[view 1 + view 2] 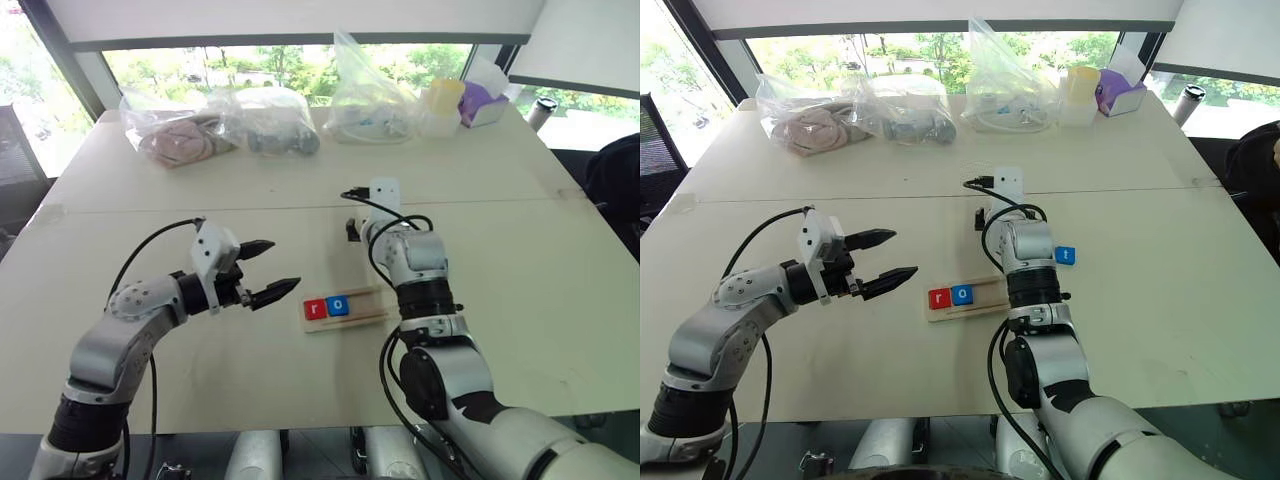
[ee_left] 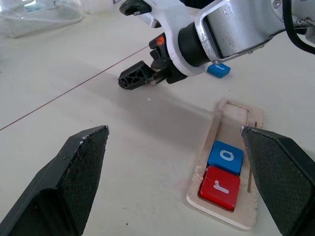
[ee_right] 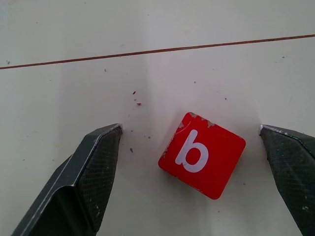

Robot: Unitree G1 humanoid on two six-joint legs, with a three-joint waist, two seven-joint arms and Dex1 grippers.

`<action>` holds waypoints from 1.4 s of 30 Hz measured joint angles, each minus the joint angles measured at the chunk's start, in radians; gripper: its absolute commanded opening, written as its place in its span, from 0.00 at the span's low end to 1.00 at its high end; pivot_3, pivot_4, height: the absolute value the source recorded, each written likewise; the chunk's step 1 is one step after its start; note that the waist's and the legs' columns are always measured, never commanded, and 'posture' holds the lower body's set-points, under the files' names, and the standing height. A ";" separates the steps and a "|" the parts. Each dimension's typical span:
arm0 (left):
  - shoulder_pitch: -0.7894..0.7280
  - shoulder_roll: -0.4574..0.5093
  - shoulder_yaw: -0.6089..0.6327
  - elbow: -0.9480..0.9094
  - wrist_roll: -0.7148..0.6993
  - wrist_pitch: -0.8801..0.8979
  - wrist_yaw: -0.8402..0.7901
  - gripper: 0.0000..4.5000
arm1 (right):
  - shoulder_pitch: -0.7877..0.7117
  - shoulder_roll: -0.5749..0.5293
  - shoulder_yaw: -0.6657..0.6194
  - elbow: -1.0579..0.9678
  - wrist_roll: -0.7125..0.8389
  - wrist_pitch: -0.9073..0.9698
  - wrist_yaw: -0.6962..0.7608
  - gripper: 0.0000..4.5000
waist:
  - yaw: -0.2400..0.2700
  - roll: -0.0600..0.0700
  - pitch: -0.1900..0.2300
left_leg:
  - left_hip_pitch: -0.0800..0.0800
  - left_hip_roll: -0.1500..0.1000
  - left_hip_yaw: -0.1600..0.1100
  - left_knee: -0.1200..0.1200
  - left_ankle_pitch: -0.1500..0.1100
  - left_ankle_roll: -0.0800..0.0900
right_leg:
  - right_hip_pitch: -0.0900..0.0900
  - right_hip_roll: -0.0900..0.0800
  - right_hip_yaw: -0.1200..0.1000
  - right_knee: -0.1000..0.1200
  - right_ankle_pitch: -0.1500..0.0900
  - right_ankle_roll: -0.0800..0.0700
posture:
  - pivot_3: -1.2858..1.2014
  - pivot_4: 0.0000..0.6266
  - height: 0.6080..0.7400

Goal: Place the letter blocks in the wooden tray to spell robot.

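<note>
An office or lab room: pale worktables [image 1: 150, 370] pushed together beside large windows [image 1: 290, 62], with bagged supplies [image 1: 180, 135] and a tissue box [image 1: 1122, 95] along the far edge.

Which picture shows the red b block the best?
The right wrist view. The red b block lies flat on the table between the right tool's two open fingers, so its white letter is easy to read. In both eye views the right arm covers it, and in the left wrist view the right tool hides it.

Right arm [image 1: 425, 290] hides wooden tray's [image 1: 368, 297] right end; bag contents (far table edge) indistinct.
</note>
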 measured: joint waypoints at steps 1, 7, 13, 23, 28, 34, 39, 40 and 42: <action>0.000 0.000 0.000 0.000 0.000 0.000 0.003 0.99 | 0.000 0.005 -0.002 0.000 0.000 0.001 -0.007 1.00 | 0.000 0.000 0.000 | 0.000 0.000 0.000 0.000 0.000 0.000 | 0.000 0.000 0.000 0.000 0.000 0.000 | 0.52 0.24 1.00; 0.002 0.005 0.003 -0.003 0.000 -0.001 0.018 1.00 | -0.008 0.033 -0.055 -0.001 0.001 0.002 -0.085 0.48 | -0.009 0.000 0.000 | 0.000 0.000 0.000 0.000 0.000 0.000 | 0.000 0.000 0.000 0.000 0.000 0.000 | 0.52 0.24 1.00; -0.003 -0.001 -0.001 -0.003 0.000 -0.001 0.038 1.00 | -0.010 0.034 -0.068 -0.002 0.012 0.004 -0.089 0.25 | -0.020 0.000 0.000 | 0.000 0.000 -0.001 0.000 0.000 0.000 | 0.000 0.000 0.000 0.000 0.000 0.000 | 0.52 0.24 1.00; -0.022 -0.011 -0.078 0.012 0.001 -0.029 -0.038 1.00 | 0.177 -0.312 0.122 -0.515 0.105 0.441 0.227 0.25 | -0.010 0.001 0.001 | -0.002 -0.001 -0.001 -0.002 0.000 0.001 | -0.001 -0.001 0.000 -0.002 -0.001 0.001 | 0.52 0.24 1.00; -0.054 -0.016 -0.110 0.060 0.011 -0.071 -0.084 1.00 | 0.423 -0.597 0.098 -0.973 0.298 0.648 0.407 0.25 | 0.004 0.001 0.001 | -0.002 0.000 -0.002 -0.003 -0.002 0.003 | -0.001 0.000 -0.002 -0.001 -0.006 -0.001 | 0.52 0.24 1.00; -0.072 -0.041 -0.140 0.131 0.040 -0.115 -0.114 1.00 | 0.818 -0.676 -0.028 -1.259 0.447 0.659 0.444 0.25 | 0.013 -0.001 0.002 | -0.002 0.000 -0.001 -0.001 -0.002 0.003 | -0.001 -0.001 -0.002 -0.003 -0.009 0.001 | 0.52 0.24 1.00; -0.083 -0.059 -0.155 0.145 0.049 -0.136 -0.124 1.00 | 0.857 -0.623 -0.083 -1.262 0.463 0.659 0.399 0.25 | 0.008 -0.004 0.004 | -0.001 0.000 0.000 0.001 -0.002 0.003 | 0.000 -0.002 -0.001 -0.006 -0.007 -0.001 | 0.52 0.24 1.00; -0.083 -0.059 -0.155 0.149 0.050 -0.138 -0.125 1.00 | 0.850 -0.602 -0.089 -1.251 0.464 0.659 0.390 0.25 | 0.010 -0.004 0.004 | -0.001 0.000 0.000 0.001 -0.002 0.003 | 0.000 -0.001 -0.001 -0.006 -0.007 -0.001 | 0.52 0.24 1.00; -0.084 -0.059 -0.155 0.156 0.055 -0.146 -0.127 1.00 | 0.831 -0.595 -0.091 -1.233 0.466 0.659 0.377 0.25 | 0.011 -0.004 0.005 | -0.001 0.000 0.000 0.000 -0.002 0.003 | 0.000 -0.002 -0.001 -0.006 -0.007 -0.001 | 0.52 0.24 1.00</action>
